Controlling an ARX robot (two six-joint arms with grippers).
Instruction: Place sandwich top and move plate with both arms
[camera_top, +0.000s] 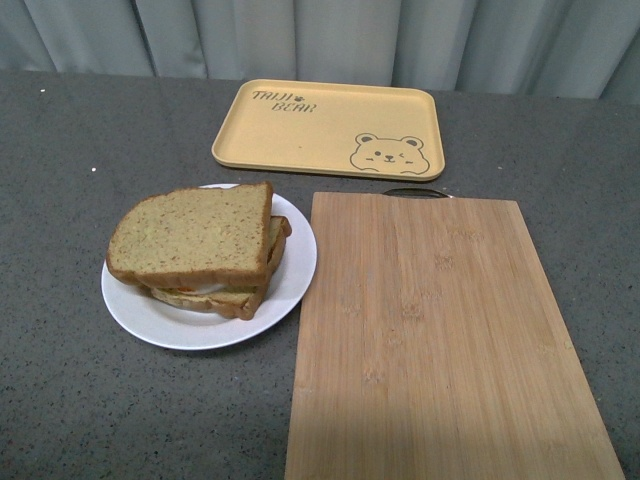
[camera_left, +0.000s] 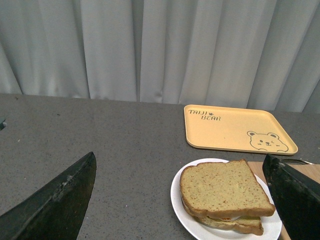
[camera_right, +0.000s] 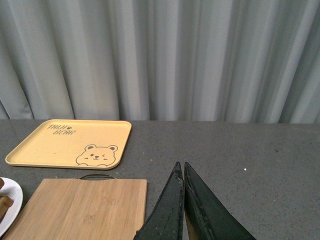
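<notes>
Left hand (camera_left: 179, 157), seen from my left wrist camera, has its two black fingers (camera_left: 60, 200) spread wide apart with nothing between them. It hangs above the grey bench (camera_left: 100, 135). Past the gap I see the white plate (camera_left: 176, 200), and on it the sandwich top (camera_left: 222, 187), lying flat on a lower slice (camera_left: 242, 226) with a bit of white egg (camera_left: 225, 218) showing at the edge between them. The yellow tray (camera_left: 235, 127) with its bear drawing lies further back, apart from the plate. A pale curtain (camera_left: 150, 50) closes off the far side.

My right wrist camera shows the right hand (camera_right: 180, 167) with its fingers pressed together, tip to tip, gripping nothing. It is over bare bench, just beside the far right corner of the wooden cutting board (camera_right: 85, 205). The tray sits beyond the board, and only a sliver of the plate is in the picture's corner.

From the front camera I see the whole layout. The plate is to the left, its rim touching or nearly touching the board's left edge. The sandwich top sits a little askew on the stack, overhanging the lower slice toward the left. The tray lies behind both, well apart from the plate.
</notes>
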